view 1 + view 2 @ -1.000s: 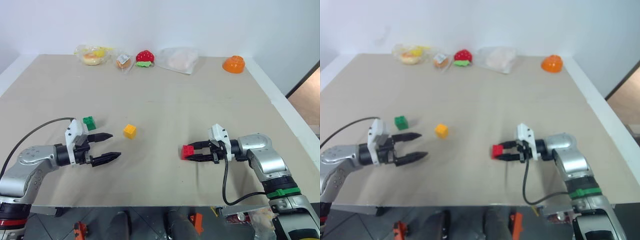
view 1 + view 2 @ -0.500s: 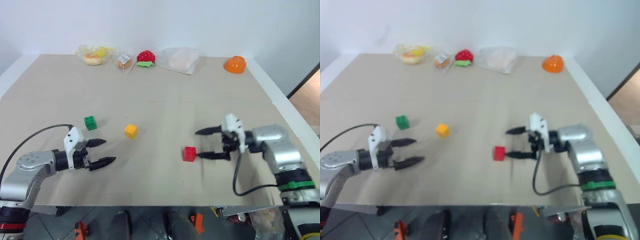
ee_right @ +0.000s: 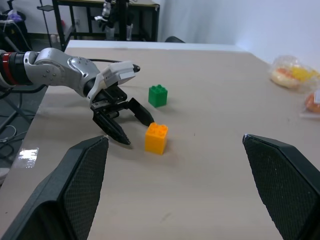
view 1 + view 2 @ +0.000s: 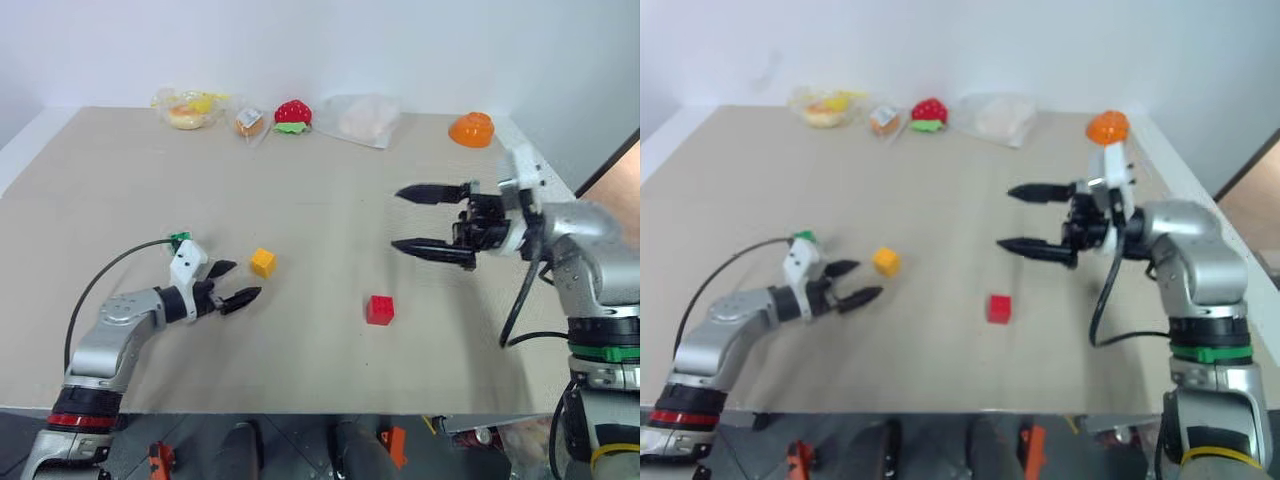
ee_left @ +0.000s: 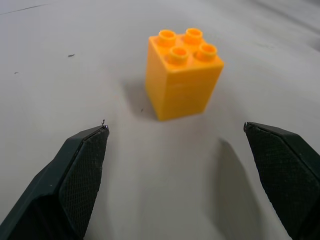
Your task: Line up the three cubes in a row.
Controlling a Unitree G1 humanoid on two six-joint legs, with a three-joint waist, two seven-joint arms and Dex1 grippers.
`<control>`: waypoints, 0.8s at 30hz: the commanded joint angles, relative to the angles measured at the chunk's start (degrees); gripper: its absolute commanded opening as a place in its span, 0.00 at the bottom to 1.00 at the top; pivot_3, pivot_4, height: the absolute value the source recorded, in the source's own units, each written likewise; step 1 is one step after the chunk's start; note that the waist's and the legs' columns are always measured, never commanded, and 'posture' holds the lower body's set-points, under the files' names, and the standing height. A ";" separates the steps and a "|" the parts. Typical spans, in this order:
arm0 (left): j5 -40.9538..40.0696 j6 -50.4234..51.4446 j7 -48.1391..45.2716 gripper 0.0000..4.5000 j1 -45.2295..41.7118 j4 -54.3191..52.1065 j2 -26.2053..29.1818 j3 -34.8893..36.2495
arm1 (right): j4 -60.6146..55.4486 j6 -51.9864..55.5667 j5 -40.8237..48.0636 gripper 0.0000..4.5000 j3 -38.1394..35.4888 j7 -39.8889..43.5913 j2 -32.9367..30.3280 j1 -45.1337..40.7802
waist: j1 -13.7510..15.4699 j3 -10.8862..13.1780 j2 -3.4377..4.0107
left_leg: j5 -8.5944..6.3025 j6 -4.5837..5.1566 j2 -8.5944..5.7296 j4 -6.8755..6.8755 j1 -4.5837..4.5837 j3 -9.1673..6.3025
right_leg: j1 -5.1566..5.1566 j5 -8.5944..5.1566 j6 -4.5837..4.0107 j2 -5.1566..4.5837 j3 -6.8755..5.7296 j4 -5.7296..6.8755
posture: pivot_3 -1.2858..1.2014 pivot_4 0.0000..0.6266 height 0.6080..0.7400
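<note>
Across the beige table (image 4: 330, 190), I saw my left gripper (image 4: 236, 283) spread just left of the yellow-orange cube (image 4: 262, 262), my right gripper (image 4: 408, 219) agape above the red cube (image 4: 379, 309).

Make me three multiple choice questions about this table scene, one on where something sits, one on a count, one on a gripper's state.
1. The yellow-orange cube lies:
A. just ahead of the left gripper
B. inside the orange bowl
C. on top of the red cube

2. Cubes on the table:
A. two
B. three
C. five

3. The right gripper is:
A. shut on the red cube
B. shut on nothing
C. open, holding nothing

Answers: 1 A, it sits between the open fingers' line. 2 B, with the green cube. 3 C, fingers wide apart above the table.
</note>
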 commanded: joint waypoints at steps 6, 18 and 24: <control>3.50 0.47 4.24 1.00 -4.40 1.75 -2.92 -2.16 | -3.60 -0.19 0.30 0.99 -0.37 -2.24 0.14 0.86 | -0.10 0.00 0.00 | 0.03 0.03 0.01 0.10 0.04 0.00 | 0.03 0.04 -0.15 0.02 0.00 0.01 | 0.52 0.24 1.00; 5.47 1.58 9.46 0.36 -6.76 3.34 -6.22 -2.44 | -6.13 0.37 1.05 1.00 -0.84 -4.32 0.25 3.82 | -0.07 -0.01 0.00 | 0.04 0.04 -0.01 0.20 0.03 -0.01 | 0.10 0.09 -0.10 0.01 0.03 0.01 | 0.52 0.24 1.00; 4.33 -1.88 4.83 0.29 -6.95 2.15 -5.71 -2.69 | -9.46 1.99 1.93 1.00 -0.46 -4.51 -0.09 7.59 | -0.05 -0.01 0.00 | 0.04 0.04 -0.02 0.20 0.02 -0.02 | 0.11 0.12 -0.03 0.01 0.02 0.00 | 0.52 0.24 1.00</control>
